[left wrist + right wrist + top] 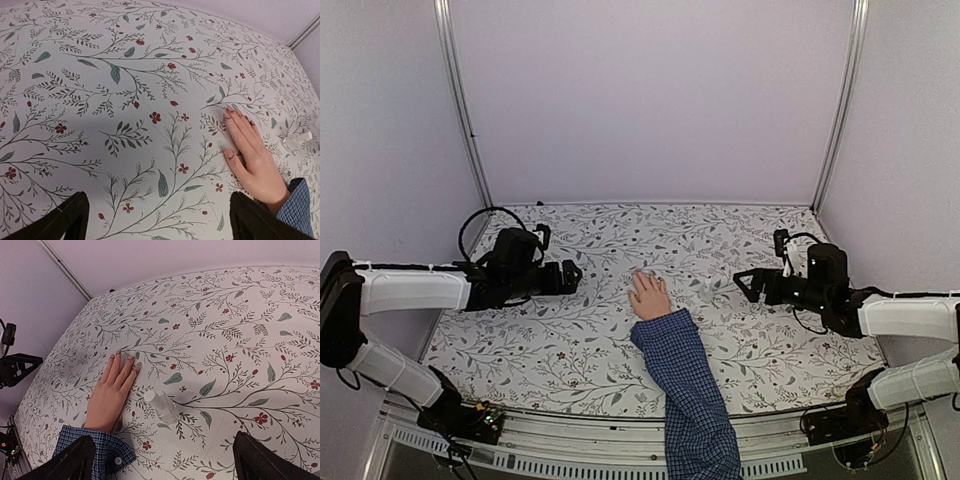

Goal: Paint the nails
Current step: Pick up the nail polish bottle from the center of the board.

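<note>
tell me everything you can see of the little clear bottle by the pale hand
The bottle is small and see-through, glass or clear plastic by its look, with a white cap at one end. No colour shows inside it. It appears to stand upright on the flowered cloth, with the cap end pointing up. It sits close beside the pale hand, on the side away from the thumb, and a narrow gap seems to separate them. Only the cloth touches it.
</note>
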Motion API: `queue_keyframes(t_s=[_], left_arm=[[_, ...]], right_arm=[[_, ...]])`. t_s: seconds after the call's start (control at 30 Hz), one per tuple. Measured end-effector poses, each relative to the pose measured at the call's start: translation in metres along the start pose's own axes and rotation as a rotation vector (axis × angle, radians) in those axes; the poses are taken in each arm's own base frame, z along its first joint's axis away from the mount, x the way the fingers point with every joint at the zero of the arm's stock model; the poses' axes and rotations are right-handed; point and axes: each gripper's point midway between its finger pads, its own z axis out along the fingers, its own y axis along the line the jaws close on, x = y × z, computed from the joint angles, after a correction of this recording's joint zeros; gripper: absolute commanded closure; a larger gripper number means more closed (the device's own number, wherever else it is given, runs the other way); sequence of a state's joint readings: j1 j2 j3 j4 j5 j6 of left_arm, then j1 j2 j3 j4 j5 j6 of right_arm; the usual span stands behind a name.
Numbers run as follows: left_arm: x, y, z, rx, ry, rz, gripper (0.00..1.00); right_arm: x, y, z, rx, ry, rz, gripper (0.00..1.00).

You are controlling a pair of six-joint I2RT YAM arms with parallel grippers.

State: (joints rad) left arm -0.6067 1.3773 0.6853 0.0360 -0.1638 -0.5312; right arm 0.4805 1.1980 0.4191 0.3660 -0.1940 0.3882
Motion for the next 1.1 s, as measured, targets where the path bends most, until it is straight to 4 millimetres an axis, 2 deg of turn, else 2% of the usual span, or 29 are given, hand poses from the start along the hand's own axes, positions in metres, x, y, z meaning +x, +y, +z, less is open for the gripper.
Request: queue_keyframes(t_s=[0.13,0.27,0.53,0.63,0.9,1.1], left_arm=[[-0.002,-0.002,-0.006,0.007,-0.019,-0.009,0.0],[-0.006,-0.009,-0.01,0.041,-0.028,0.007,0.0],[-0.009,-0.038,-0.018,0.2,-0.035,0.069,0.0],[-0.01,-0.046,-0.019,0.238,-0.04,0.093,0.0],[-0.007,-0.059,-0.023,0.313,-0.03,0.138,0.0],[-0.008,-0.065,-0.026,0.35,-0.032,0.153,0.0]], right_arm=[[-0.009,0.007,-0.003,-0.021,-0.034,-0.036,0.01],[-0.007,0.008,-0.001,-0.029,-0.019,-0.084,0.01],[-0.003,0.019,0.003,-0.096,-0.003,-0.225,0.01],[0.007,0.017,0.011,-0.103,0.032,-0.26,0.02],[0.038,0.003,0.037,-0.098,0.154,-0.309,0.1],[0.033,0.008,0.055,-0.119,0.169,-0.354,0.18]])
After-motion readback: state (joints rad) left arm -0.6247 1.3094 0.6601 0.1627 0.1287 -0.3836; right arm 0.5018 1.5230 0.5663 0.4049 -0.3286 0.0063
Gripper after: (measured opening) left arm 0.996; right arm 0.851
